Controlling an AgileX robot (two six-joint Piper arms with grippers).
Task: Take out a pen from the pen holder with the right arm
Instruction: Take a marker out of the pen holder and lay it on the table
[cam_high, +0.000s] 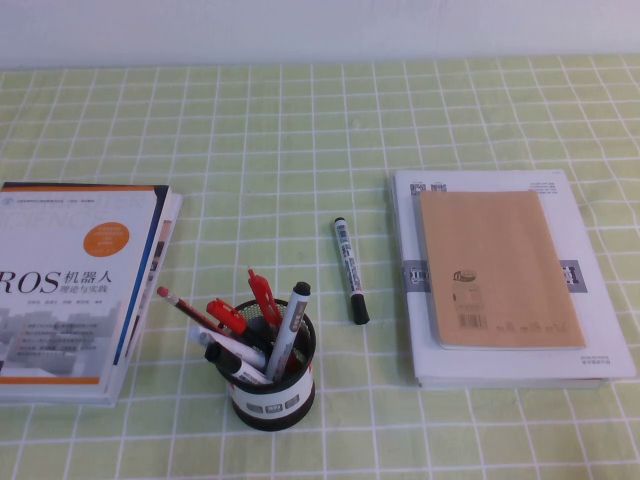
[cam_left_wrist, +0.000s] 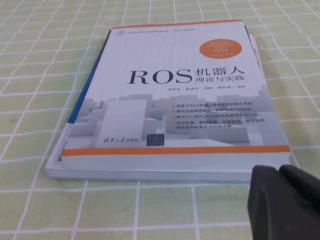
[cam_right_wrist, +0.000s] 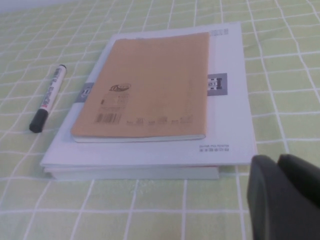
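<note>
Black wire mesh is forming the round pen holder, which is wearing a white label band and standing upright near the table's near edge, left of the middle. It is bristling with pens: three red ones leaning toward the left edge, a grey one with a black cap standing tallest, and two white ones with black caps lying low across the rim. That is making about six, though the tangle is leaving the count unsure. One more white-bodied marker with a black cap is lying flat on the table's middle, apart from the holder and near the right-hand stack. A green tablecloth with a white grid is covering the table, and a pale wall is running along the far edge. Two stacks are lying flat: at the left edge a ROS textbook on a second book, and toward the right edge a tan notebook on a white book. The right gripper is hovering near the white book's near edge, pinched closed and holding nothing. The left gripper is hovering by the ROS textbook's near corner; whether it is wide or narrow I cannot tell.
</note>
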